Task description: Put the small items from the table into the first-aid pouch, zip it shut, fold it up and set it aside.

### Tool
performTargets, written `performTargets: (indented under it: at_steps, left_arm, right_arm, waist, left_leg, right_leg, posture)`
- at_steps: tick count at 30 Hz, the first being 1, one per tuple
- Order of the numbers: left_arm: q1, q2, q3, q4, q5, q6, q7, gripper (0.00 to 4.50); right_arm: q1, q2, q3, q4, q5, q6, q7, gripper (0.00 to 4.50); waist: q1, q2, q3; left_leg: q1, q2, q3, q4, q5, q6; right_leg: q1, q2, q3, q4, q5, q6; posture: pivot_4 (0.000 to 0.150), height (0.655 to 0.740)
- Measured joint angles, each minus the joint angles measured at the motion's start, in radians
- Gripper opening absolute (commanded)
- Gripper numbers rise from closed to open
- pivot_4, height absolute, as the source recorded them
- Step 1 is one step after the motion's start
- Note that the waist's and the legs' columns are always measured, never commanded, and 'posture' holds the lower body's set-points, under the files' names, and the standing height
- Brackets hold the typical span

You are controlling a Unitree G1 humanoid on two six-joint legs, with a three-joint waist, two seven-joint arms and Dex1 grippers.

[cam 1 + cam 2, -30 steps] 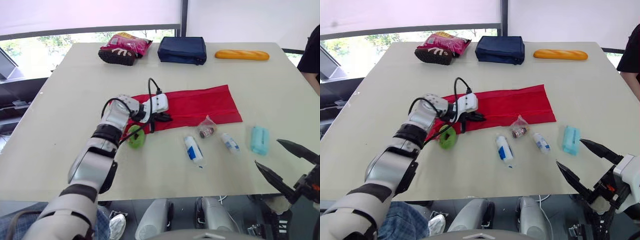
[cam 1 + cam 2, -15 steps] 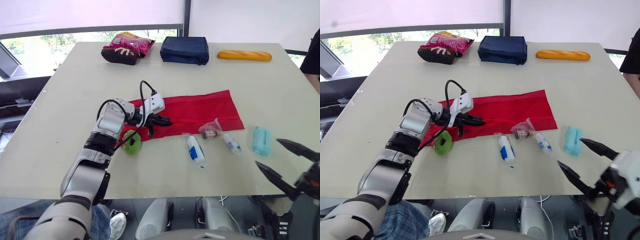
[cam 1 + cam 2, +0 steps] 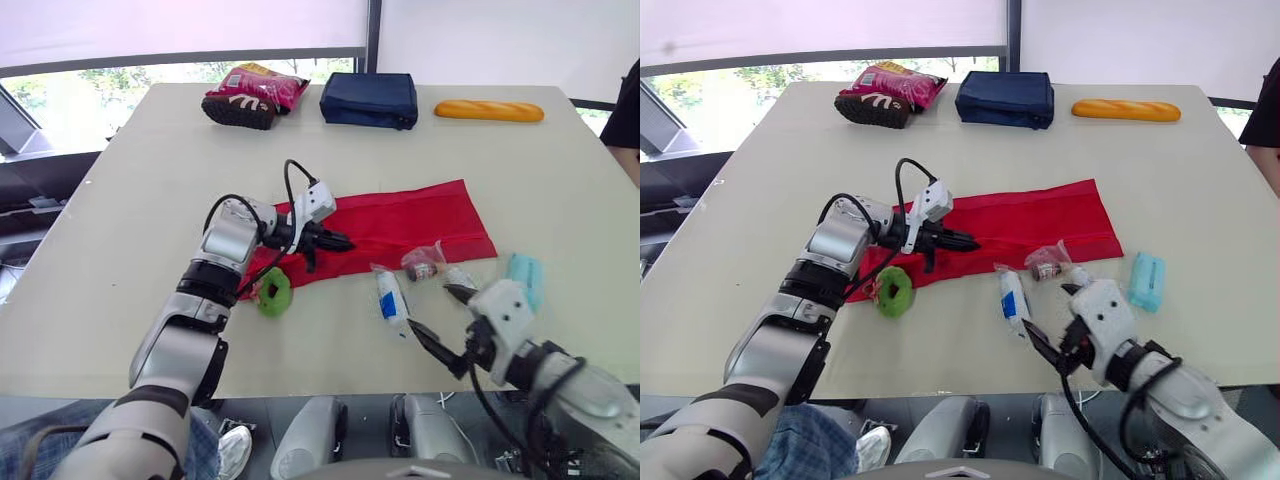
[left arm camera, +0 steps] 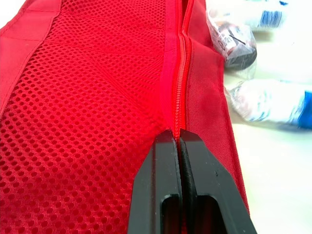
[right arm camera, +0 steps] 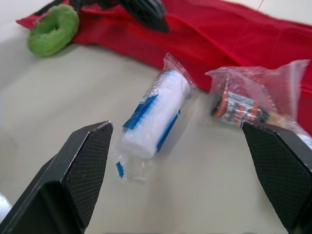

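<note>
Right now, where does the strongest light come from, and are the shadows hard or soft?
Left eye view: the window blind behind the table is washed out white, so light comes from the far side. Right wrist view: the bandage roll casts only a faint, soft shadow. Left wrist view: the red pouch is evenly lit.

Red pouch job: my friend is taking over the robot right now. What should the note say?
Left claw: shut, tips at the zip line of the flat red mesh pouch.
Right claw: open, low over the beige table near the white-and-blue wrapped roll.
Lying on the table by the pouch: that roll, a clear bag with a small dark item, a small white-and-blue packet, a pale teal packet, a green fuzzy ring.
Done: nothing packed yet.
Left: pack the items, zip, fold, set aside.
</note>
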Motion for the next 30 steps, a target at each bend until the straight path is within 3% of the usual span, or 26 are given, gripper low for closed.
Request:
performTargets:
  at_steps: [5, 10, 13, 19, 21, 22, 30]
  left_arm:
    - [-0.002, -0.002, -0.003, -0.013, -0.001, 0.034, 0.003, 0.05]
    - [-0.006, -0.001, -0.003, -0.012, -0.001, 0.042, 0.004, 0.05]
    - [-0.015, -0.001, -0.003, -0.011, 0.000, 0.041, 0.009, 0.00]
    - [-0.015, 0.009, -0.011, -0.007, 0.001, 0.039, 0.009, 0.00]
    - [-0.015, 0.009, -0.011, -0.004, 0.001, 0.035, 0.010, 0.00]
    - [-0.015, 0.009, -0.011, -0.002, 0.001, 0.034, 0.012, 0.00]
    - [-0.015, 0.015, -0.011, 0.004, 0.001, 0.009, 0.011, 0.00]
  right_arm:
    - [-0.113, 0.099, 0.135, 0.059, -0.027, 0.142, -0.075, 4.50]
    - [-0.156, 0.137, 0.175, 0.096, -0.039, 0.192, -0.094, 4.50]
    - [-0.176, 0.185, 0.195, 0.142, -0.067, 0.209, -0.118, 3.70]
    - [-0.168, 0.197, 0.201, 0.157, -0.101, 0.213, -0.126, 0.91]
    - [-0.168, 0.196, 0.200, 0.148, -0.105, 0.212, -0.124, 0.25]
    - [-0.167, 0.193, 0.193, 0.142, -0.103, 0.215, -0.115, 0.03]
    - [-0.255, 0.207, 0.077, 0.084, -0.009, 0.321, -0.035, 0.03]
  waist:
    - [-0.003, 0.000, 0.000]
    - [-0.003, 0.000, 0.000]
    - [-0.004, 0.000, 0.000]
    - [-0.004, 0.000, 0.000]
    - [-0.004, 0.000, 0.000]
    - [-0.004, 0.000, 0.000]
    - [-0.007, 0.000, 0.000]
  left_leg:
    - [0.000, 0.000, 0.000, 0.000, 0.000, 0.000]
    - [0.000, 0.000, 0.000, 0.000, 0.000, 0.000]
    - [0.000, 0.000, 0.000, 0.000, 0.000, 0.000]
    - [0.001, 0.000, 0.000, 0.000, 0.000, 0.000]
    - [0.001, 0.000, 0.000, 0.000, 0.000, 0.000]
    - [0.001, 0.000, 0.000, 0.000, 0.000, 0.000]
    - [0.001, 0.000, 0.000, 0.000, 0.000, 0.000]
  right_leg:
    - [0.000, 0.001, 0.000, 0.001, 0.000, 0.000]
    - [-0.001, 0.001, 0.000, 0.001, 0.000, 0.000]
    - [-0.001, 0.002, 0.001, 0.001, 0.000, 0.000]
    - [-0.001, 0.002, 0.001, 0.001, 0.000, 0.000]
    - [-0.001, 0.002, 0.001, 0.001, 0.000, 0.000]
    - [-0.001, 0.002, 0.001, 0.001, 0.000, 0.000]
    - [-0.001, 0.003, 0.001, 0.001, 0.000, 0.000]
  posture:
    - [0.150, 0.7395]
    - [0.150, 0.7395]
    - [0.150, 0.7395]
    - [0.150, 0.7395]
    - [0.150, 0.7395]
    - [0.150, 0.7395]
    - [0.150, 0.7395]
